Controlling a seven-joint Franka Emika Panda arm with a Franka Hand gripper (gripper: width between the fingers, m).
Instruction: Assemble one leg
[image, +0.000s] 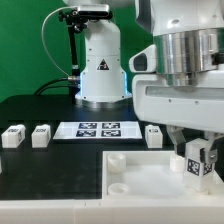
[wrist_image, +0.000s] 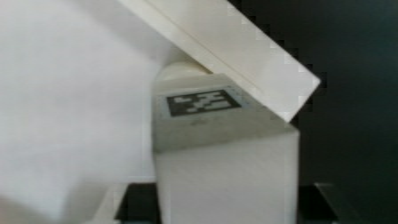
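Gripper (image: 197, 150) is pinched on one leg (image: 198, 162), tag face outward, jaws on either side of the block. It holds the leg at the white plate (image: 150, 175), by the plate's corner on the exterior view's right. The wrist view shows the same leg close to the plate's surface, next to a plate edge. Can't tell if it touches or sits in a socket.

Empty corner sockets (image: 118, 158) are open at the plate's other end.

Three spare legs (image: 40, 135) lie on their sides off the plate, in a row behind its far edge. The marker board (image: 98, 129) lies flat among them.

Progress: leg picked and brought to the plate, so roughly mid-task. Left to do, as I judge it: screw it into the corner socket, regripping between turns, let go.
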